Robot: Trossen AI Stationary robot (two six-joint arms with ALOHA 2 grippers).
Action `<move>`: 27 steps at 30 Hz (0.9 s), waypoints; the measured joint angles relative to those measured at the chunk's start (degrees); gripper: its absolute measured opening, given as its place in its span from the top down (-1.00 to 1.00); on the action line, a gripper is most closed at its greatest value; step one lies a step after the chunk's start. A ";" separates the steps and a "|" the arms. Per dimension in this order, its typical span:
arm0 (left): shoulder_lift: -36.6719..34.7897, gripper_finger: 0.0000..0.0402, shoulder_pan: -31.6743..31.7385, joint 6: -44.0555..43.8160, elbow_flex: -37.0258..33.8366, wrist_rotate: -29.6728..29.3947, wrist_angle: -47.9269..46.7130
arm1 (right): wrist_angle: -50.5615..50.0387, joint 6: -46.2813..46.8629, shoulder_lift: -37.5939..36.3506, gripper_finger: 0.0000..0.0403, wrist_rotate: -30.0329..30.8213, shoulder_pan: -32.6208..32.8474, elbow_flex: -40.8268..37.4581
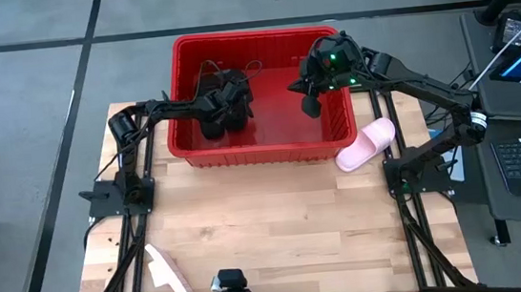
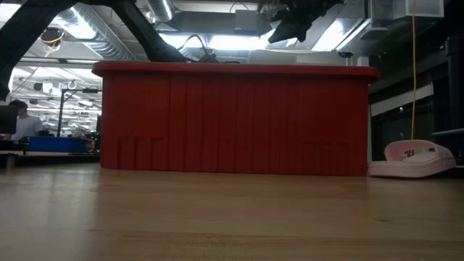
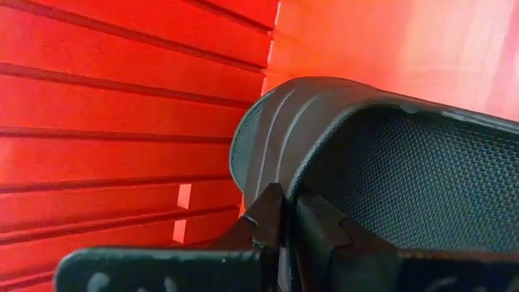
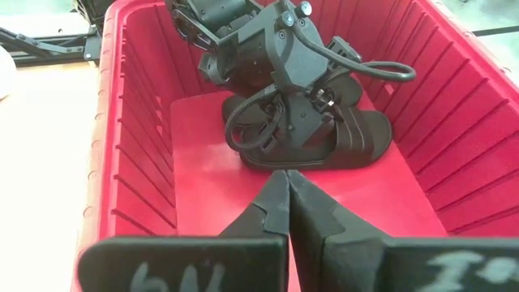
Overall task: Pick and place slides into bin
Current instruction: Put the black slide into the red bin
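A white object lies near the front left corner of the wooden tabletop, close beside the left side rail. Behind it, the red bin stands at the far edge of the tabletop. The left tool is down inside the bin's left half, and its wrist camera shows the fingers pinched together on the edge of a black slide, right against the ribbed red wall. From the right wrist camera, two black slides lie side by side on the bin floor under that left arm.

Further right, the right tool hangs above the bin's right half, clear of the floor; its two fingers meet at the tips and carry nothing. In the low view it shows dark above the bin's rim.

Just outside the bin's right front corner, one pink slide rests on the tabletop, sole down, close beside the wall.
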 joint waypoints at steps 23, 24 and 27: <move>-0.06 0.57 0.00 -0.02 0.00 2.18 -0.52 | -0.57 -1.22 0.00 0.98 0.00 0.00 0.00; -0.10 0.55 0.00 -0.01 0.00 1.94 -0.76 | -0.57 -1.27 0.00 0.98 0.00 0.00 0.00; -0.11 0.50 -0.02 -0.02 0.00 0.87 -0.96 | -0.56 -1.40 0.00 0.98 0.00 0.00 0.00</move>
